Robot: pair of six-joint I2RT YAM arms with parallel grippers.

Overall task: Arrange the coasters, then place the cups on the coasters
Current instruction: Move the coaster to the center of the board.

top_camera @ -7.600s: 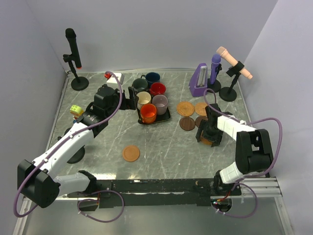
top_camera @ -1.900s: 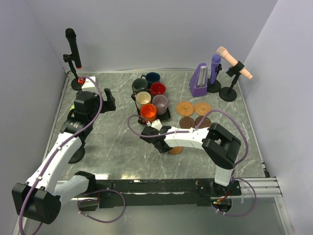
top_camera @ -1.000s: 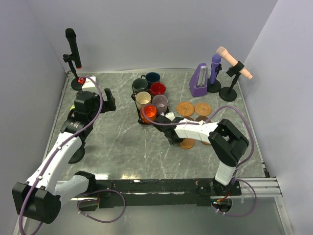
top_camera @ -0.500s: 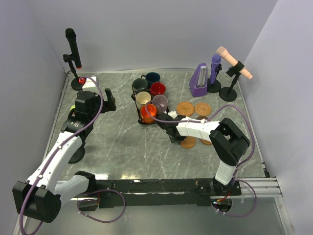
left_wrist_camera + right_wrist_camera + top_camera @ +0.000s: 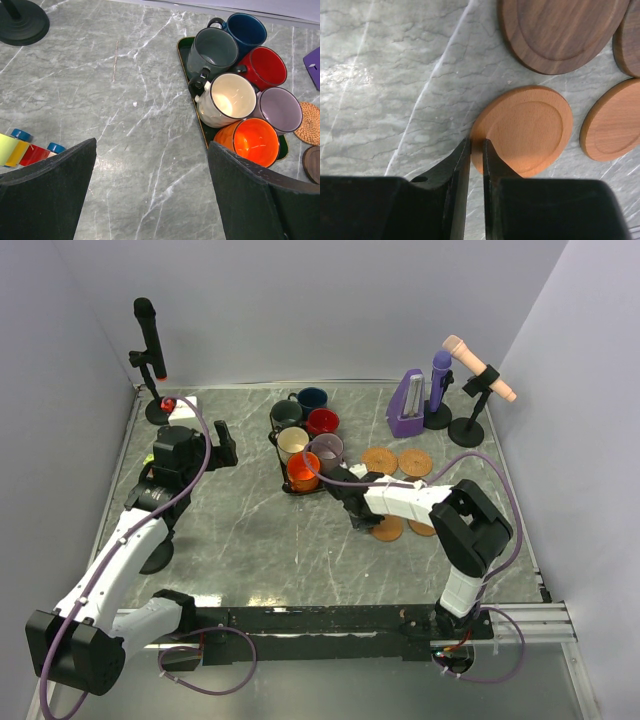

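My right gripper (image 5: pixel 476 146) is shut on the near rim of a light orange coaster (image 5: pixel 525 130) lying flat on the marble; from above, this coaster (image 5: pixel 390 529) sits just below the arm. Two dark brown coasters (image 5: pixel 560 30) and another light orange one (image 5: pixel 612 122) lie beyond it. Two woven tan coasters (image 5: pixel 379 461) rest farther back. Six cups fill a black tray (image 5: pixel 192 102): orange (image 5: pixel 255 140), cream (image 5: pixel 227 100), mauve (image 5: pixel 277 110), red (image 5: pixel 262 67), grey-green (image 5: pixel 215 47), navy (image 5: pixel 247 30). My left gripper (image 5: pixel 150 200) hangs open left of the tray, holding nothing.
A purple metronome (image 5: pixel 407 405) and a peach microphone on a stand (image 5: pixel 478 375) are at the back right. A black microphone stand (image 5: pixel 150 355) is at the back left. A small coloured toy with blue wheels lies near the left edge.
My right gripper has slid the light orange coaster to the right and a little back, closer to the other coasters. The left arm has moved to the left.
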